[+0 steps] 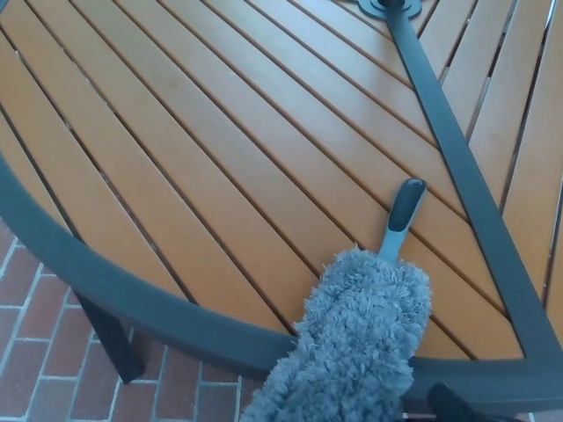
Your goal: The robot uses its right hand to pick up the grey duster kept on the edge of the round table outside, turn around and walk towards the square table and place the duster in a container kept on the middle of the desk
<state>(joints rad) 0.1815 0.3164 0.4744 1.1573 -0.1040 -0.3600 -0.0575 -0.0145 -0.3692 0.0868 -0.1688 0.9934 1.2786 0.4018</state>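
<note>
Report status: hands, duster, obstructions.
Tip of right robot hand in view. Duster on table edge, fluffy head overhanging rim, handle pointing inward. Nothing in the way.

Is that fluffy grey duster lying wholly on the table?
No. The duster lies flat with its handle on the slats, while its fluffy head overhangs the table rim.

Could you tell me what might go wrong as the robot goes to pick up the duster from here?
1. The grey duster has its fluffy head hanging out over the table's dark rim; a nudge could tip it onto the brick floor.
2. Its slim handle lies flat on the wooden slats, so fingers may slip off.
3. Only the tip of the right hand is in view, so the approach can only partly be checked.
</note>
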